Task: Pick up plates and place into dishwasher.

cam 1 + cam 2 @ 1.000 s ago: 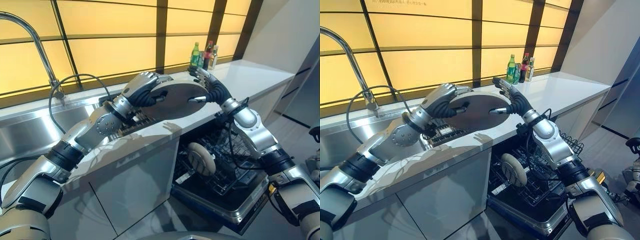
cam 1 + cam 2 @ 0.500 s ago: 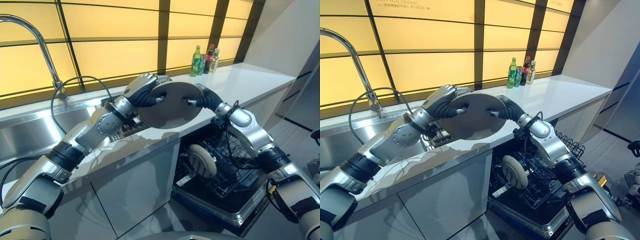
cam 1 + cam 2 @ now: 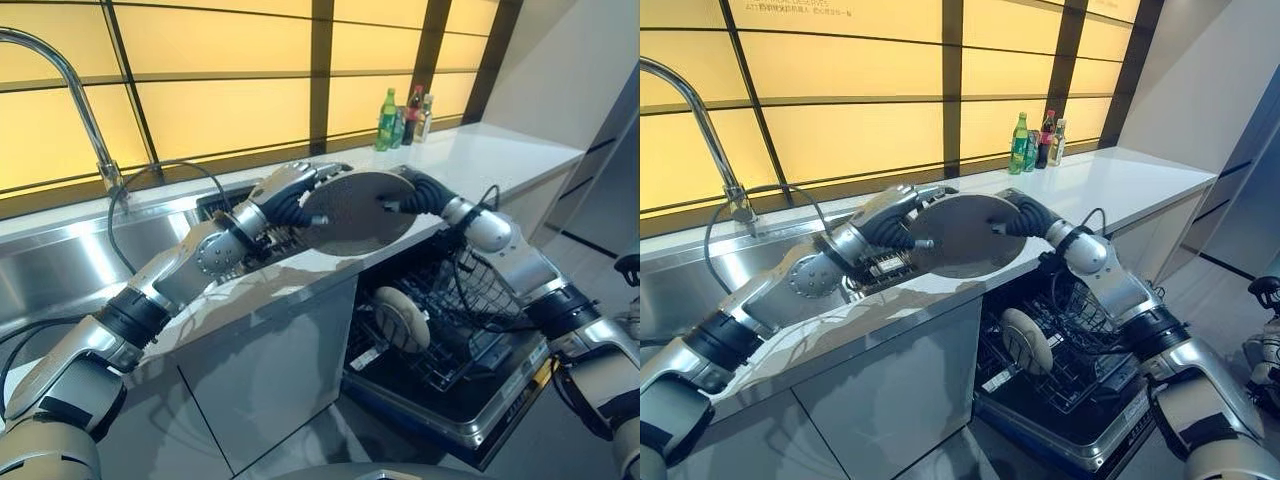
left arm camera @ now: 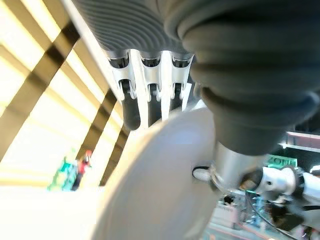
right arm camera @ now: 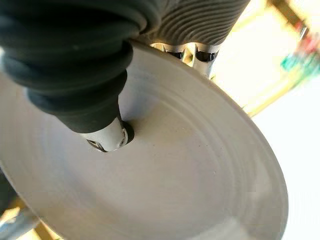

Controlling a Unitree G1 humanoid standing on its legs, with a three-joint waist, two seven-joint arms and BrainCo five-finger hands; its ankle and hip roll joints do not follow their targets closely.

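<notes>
Left eye view: the grey plate [image 3: 358, 212] is held up on edge above the counter [image 3: 300, 268], tilted with its face toward the camera. The left hand [image 3: 290, 196] is opening and letting go of the rim on the side farther from the open dishwasher [image 3: 445, 350], fingers over the top edge and thumb on the face. The right hand [image 3: 413, 194] grips the opposite rim, the side nearer the dishwasher, thumb pressed on the face. Relative to the dishwasher, the plate sits above and toward the sink [image 3: 90, 262]; 1 pale plate [image 3: 400, 318] already stands upright in the rack.

Right eye view: same scene. The plate's broad face lies between the 2 hands, so the right arm is the one placed to carry it down to the dishwasher, which is below and just beside that hand. Bottles [image 3: 1035, 141] stand on the counter well behind the dishwasher.

Left wrist view: the left hand's fingers [image 4: 150, 95] are straight and opening off the plate's rim, no longer pinching it.

Right wrist view: the right thumb presses the plate's face, fingers [image 5: 200, 52] hooked behind the rim, pinching it.

Judgement: the handover to the right hand is under way; the left must finish letting go before the plate can drop to the rack.
</notes>
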